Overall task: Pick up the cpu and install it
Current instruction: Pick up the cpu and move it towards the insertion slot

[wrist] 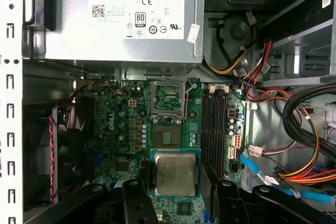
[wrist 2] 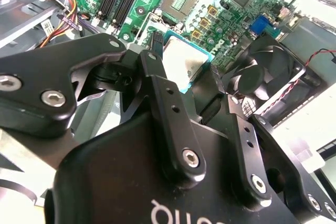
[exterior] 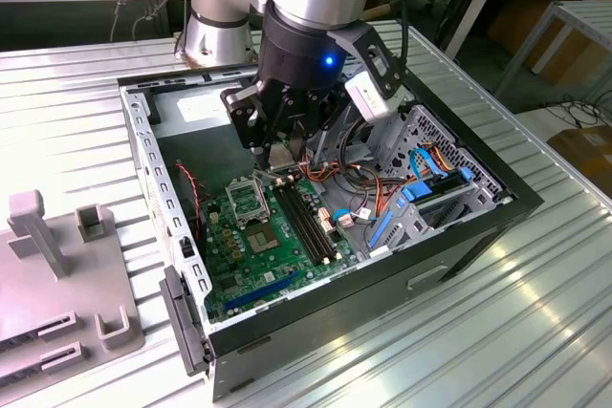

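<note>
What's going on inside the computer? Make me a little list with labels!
place: open computer case on a ribbed table
gripper: shut on the cpu
cpu: flat, silver top showing, held above the green board
socket: apart from the cpu, not yet filled
work: cpu picked up, not installed
</note>
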Motion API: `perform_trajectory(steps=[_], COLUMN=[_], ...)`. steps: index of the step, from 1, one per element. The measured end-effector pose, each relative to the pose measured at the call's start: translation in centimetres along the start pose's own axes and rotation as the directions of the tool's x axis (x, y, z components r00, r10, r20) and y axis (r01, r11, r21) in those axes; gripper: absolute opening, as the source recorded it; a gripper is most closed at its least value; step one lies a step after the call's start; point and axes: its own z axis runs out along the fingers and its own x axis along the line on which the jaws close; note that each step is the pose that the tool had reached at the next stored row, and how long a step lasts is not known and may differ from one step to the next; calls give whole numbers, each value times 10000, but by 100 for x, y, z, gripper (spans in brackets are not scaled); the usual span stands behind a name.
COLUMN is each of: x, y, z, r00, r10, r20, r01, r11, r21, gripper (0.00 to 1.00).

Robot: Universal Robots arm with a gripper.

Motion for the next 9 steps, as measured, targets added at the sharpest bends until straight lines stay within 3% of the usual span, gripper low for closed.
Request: perform_trajectory(steps=[9], x=[-1], y=[5], z=[1], r00=[10000], r10=[0], r20=[0], r01=[0], r11=[10000], r21=[1], gripper=[47])
